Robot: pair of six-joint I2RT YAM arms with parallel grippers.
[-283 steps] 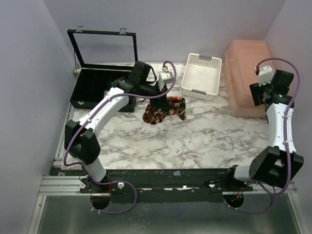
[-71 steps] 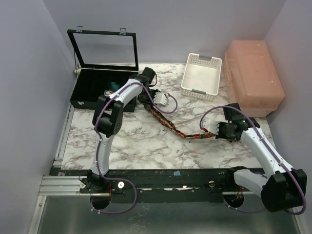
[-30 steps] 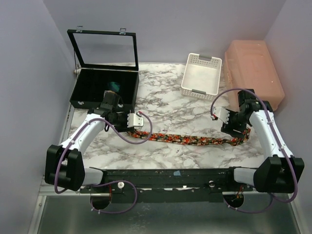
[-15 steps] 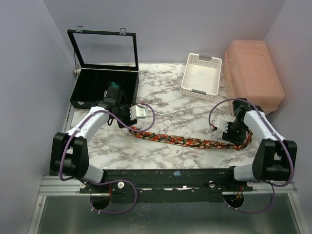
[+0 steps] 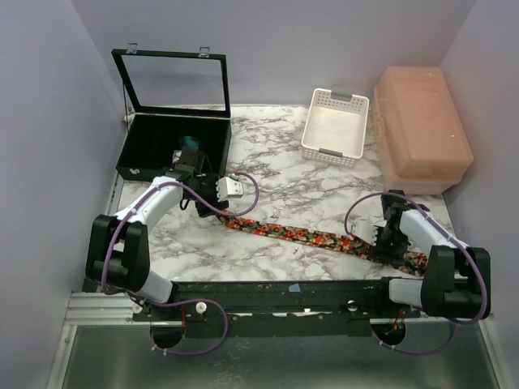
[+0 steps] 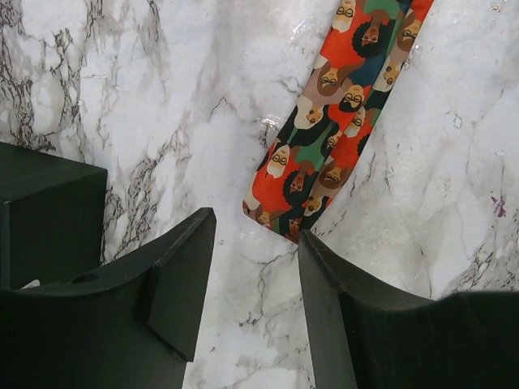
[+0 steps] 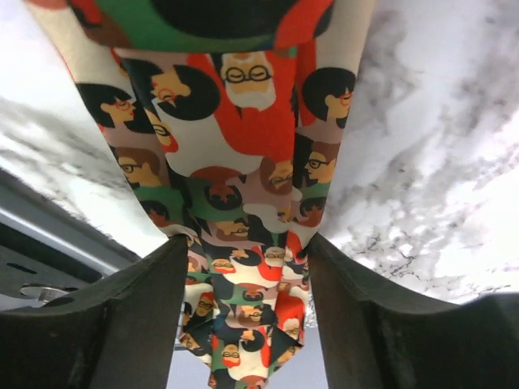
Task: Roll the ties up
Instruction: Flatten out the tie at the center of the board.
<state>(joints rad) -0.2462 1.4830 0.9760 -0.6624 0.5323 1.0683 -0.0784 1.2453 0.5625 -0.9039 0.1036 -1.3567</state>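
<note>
A patterned tie (image 5: 300, 236) in red, orange and dark colours lies stretched across the marble table, from left of centre to the near right edge. Its narrow end (image 6: 324, 138) rests just ahead of my left gripper (image 6: 255, 231), which is open with only bare table between its fingers; in the top view that left gripper (image 5: 216, 207) sits beside the black case. My right gripper (image 7: 247, 243) is closing on the tie's wide end (image 7: 243, 162), with the fabric bunched between both fingers and its tip hanging past the table edge. The right gripper (image 5: 388, 245) is low at the near right.
An open black case (image 5: 162, 138) stands at the back left with a teal roll (image 5: 190, 143) inside; its corner (image 6: 40, 211) lies left of my left fingers. A white slotted basket (image 5: 335, 128) and a pink lidded box (image 5: 422, 130) stand at the back right.
My right gripper has moved toward the near edge, dragging the tie's wide end down and right. The left gripper has moved down, and the narrow end lies free in front of it.
</note>
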